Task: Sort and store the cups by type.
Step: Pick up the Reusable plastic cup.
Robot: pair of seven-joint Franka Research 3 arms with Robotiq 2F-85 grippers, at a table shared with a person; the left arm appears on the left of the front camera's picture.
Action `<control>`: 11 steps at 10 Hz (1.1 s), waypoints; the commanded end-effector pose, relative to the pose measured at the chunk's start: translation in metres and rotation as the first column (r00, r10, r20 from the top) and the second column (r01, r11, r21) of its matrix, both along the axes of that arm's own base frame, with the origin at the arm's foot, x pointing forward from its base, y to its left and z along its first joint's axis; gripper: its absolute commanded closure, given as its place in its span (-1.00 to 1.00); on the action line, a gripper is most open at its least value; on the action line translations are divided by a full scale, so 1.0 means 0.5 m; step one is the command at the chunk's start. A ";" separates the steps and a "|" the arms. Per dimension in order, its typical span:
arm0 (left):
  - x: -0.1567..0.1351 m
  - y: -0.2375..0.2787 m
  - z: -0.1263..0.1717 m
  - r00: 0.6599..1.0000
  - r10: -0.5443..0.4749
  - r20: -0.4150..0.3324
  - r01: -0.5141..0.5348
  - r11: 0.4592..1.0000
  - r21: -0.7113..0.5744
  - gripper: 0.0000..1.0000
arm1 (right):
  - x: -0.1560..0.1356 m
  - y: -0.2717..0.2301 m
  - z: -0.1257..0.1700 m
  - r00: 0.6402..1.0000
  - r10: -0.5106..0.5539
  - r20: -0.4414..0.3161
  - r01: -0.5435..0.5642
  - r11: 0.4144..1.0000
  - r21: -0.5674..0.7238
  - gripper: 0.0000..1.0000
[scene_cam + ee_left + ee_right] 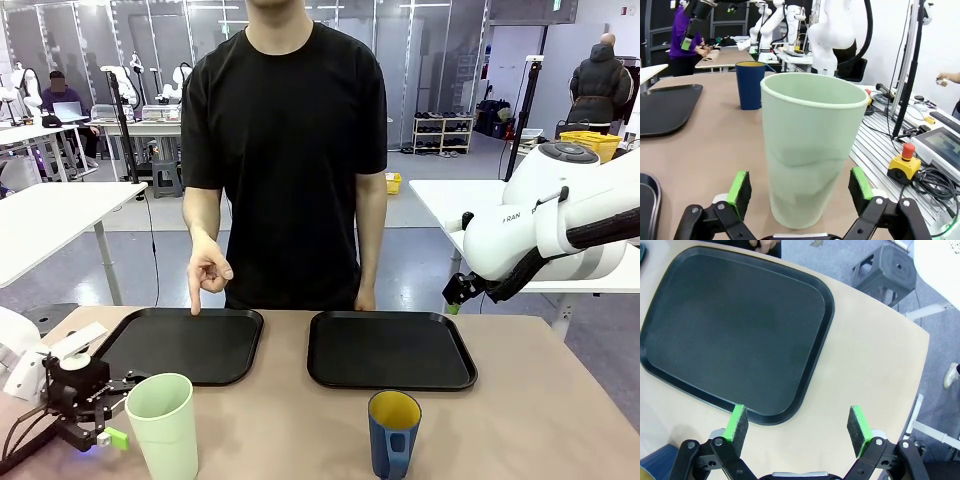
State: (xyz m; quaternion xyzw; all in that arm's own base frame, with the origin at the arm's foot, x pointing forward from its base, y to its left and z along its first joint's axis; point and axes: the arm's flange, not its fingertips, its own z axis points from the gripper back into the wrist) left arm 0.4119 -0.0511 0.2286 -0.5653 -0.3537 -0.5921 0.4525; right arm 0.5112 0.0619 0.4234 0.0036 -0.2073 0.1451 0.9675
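Front view: a tall pale-green handleless plastic tumbler (163,425) stands upright at the near edge of the tan wooden table (520,400), towards the left. A short dark-blue mug (393,432) with a yellow inside and its handle facing the camera stands upright to the right of it, well apart. Beyond them 2 flat black rectangular plastic trays lie side by side, the left tray (185,345) and the right tray (390,350). The left gripper (118,410) sits low just beside the tumbler, fingers pointing at it. A person in a black T-shirt (285,150) stands at the far side; 1 hand (207,272) points an index finger down at the left tray's far rim, the other fingers curled. The white right arm (550,225) hangs above the table's right side.

Left wrist view: the left gripper (800,192) is spread wide, with the tumbler (812,150) between its 2 green pads (740,192). A gap shows on each side, so nothing is grasped. The mug (750,85) stands farther off on the table.

Right wrist view: the right gripper (797,429) hangs released and empty, looking down at the right tray's (735,335) corner and bare table (870,365). A sliver of the mug (655,460) shows at the lower left corner.
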 end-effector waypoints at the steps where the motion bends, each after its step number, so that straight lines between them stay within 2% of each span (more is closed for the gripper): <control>1: -0.051 0.020 -0.126 0.997 -0.052 0.055 0.053 0.998 -0.018 -1.00 | 0.002 -0.006 0.000 1.000 0.011 0.002 -0.011 1.000 -0.002 -1.00; 6: -0.071 0.000 -0.141 0.992 -0.115 0.059 0.118 0.991 -0.057 -1.00 | 0.002 -0.006 0.000 1.000 0.011 0.002 -0.011 1.000 -0.002 -1.00; 11: -0.087 -0.033 -0.170 0.991 -0.120 0.065 0.125 0.989 -0.082 -1.00 | 0.002 -0.006 0.000 1.000 0.011 0.002 -0.011 1.000 -0.002 -1.00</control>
